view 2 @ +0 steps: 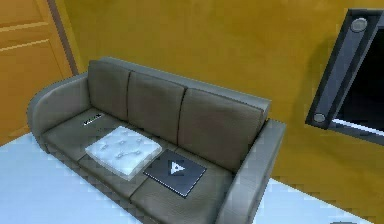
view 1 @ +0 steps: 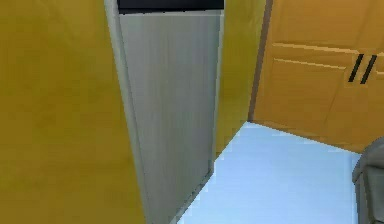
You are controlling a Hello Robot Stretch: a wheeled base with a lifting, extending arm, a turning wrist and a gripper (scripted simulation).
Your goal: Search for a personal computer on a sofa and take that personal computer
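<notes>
A grey-green three-seat sofa [view 2: 150, 105] stands against the yellow wall in the arm side view. On its right seat cushion lies a flat dark closed laptop [view 2: 175, 173] with a pale triangle mark on its lid. A white quilted cushion [view 2: 123, 151] lies just left of the laptop and touches it. On the left seat rests a small dark slim thing [view 2: 93, 120]. One grey corner of the sofa [view 1: 370, 175] shows at the forward view's lower right edge.
A tall grey door panel [view 1: 170, 100] stands close ahead between yellow walls. Orange doors with black handles [view 1: 320, 70] fill the forward view's upper right. A dark-framed screen [view 2: 350, 70] hangs right of the sofa. Pale floor [view 1: 270, 180] runs toward the orange doors.
</notes>
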